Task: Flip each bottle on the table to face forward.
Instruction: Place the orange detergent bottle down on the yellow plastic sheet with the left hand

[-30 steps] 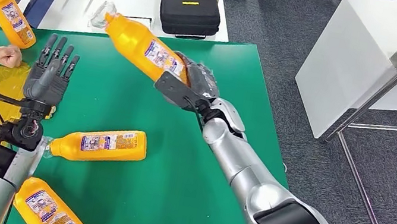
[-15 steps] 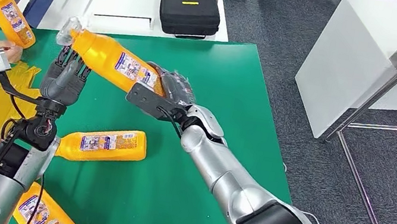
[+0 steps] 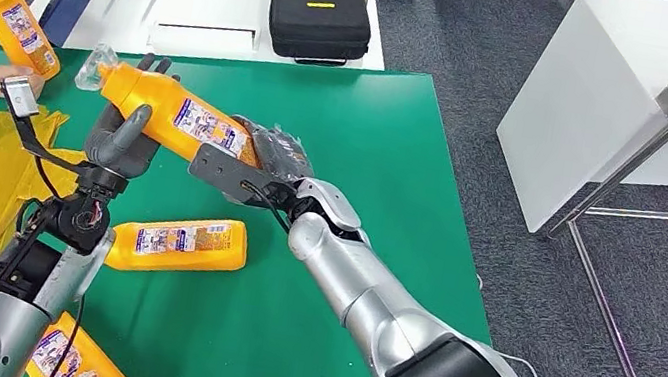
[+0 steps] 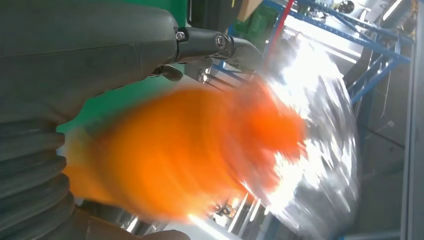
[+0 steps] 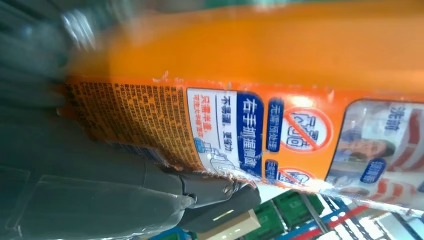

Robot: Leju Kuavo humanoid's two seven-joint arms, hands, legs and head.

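Orange plastic, label up: the raised bottle [image 3: 182, 114] hangs tilted above the green bench [image 3: 381, 186], its base end gripped by the right robot hand [image 3: 273, 154] and its clear-capped neck lying against the left robot hand [image 3: 124, 130]. This looks like a hand-over or two-handed turn in mid-air. To do it well, the left robot hand should wrap the shoulder of the bottle firmly before the right lets go, and any roll should be slow, since the smooth body could slip or swing neck-down.

The right arm reaches forward and across, forearm low over the bench, its dark fingers [image 5: 210, 187] wrapped round the labelled body in the right wrist view. The left arm reaches forward, tilted slightly up, palm facing the bottle, fingers [image 3: 154, 69] spread behind the neck; the left wrist view is too blurred to tell whether they have closed on it.

A second bottle [image 3: 174, 244] lies on its side on the bench just below the left robot hand, and a third bottle [image 3: 75, 360] lies nearer the robot's body
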